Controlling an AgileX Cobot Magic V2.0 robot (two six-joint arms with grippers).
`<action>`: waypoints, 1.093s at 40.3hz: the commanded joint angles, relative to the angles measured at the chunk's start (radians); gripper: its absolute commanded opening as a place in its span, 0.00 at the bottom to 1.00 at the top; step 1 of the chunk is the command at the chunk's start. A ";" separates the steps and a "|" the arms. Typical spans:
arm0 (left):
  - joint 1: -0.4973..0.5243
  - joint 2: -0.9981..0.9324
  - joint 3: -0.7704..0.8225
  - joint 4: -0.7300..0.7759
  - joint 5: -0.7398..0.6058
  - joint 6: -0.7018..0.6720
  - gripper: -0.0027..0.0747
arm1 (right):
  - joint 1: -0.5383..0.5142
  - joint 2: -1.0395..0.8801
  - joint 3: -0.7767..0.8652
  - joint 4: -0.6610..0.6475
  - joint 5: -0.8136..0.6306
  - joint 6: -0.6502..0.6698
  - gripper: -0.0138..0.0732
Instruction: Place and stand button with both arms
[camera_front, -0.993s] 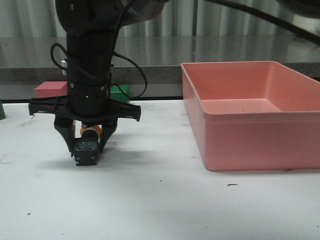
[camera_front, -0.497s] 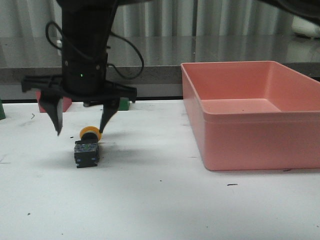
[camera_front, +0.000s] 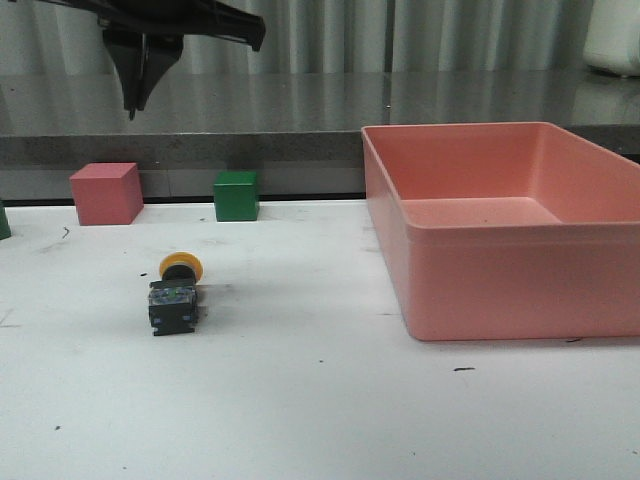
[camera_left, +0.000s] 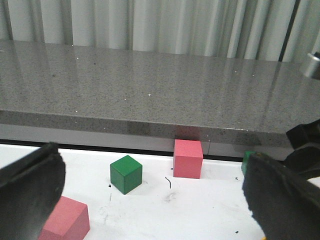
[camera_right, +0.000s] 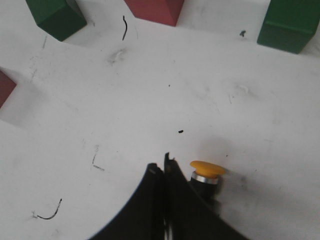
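Observation:
The button lies on its side on the white table, boxy base toward the front and yellow cap toward the back. Nothing touches it. My right gripper hangs high above it at the top left of the front view, fingers together and empty. In the right wrist view the shut gripper covers the button's base, and the cap shows beside it. My left gripper is wide open and empty in its wrist view. It is out of the front view.
A large pink bin stands at the right. A pink cube and a green cube sit at the table's back edge under a grey counter. Another green cube and pink cube lie further left.
The gripper that was down around the button opened, rose to the top of the front view and its fingers came together. The button stayed where it lay.

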 joint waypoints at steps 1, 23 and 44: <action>0.002 0.012 -0.036 -0.007 -0.077 -0.008 0.93 | -0.021 -0.116 -0.042 0.017 0.089 -0.111 0.09; 0.002 0.012 -0.036 -0.007 -0.077 -0.008 0.93 | -0.423 -0.735 0.562 0.097 0.088 -0.376 0.09; 0.002 0.012 -0.036 -0.007 -0.077 -0.008 0.93 | -0.768 -1.296 1.460 0.056 -0.075 -0.452 0.09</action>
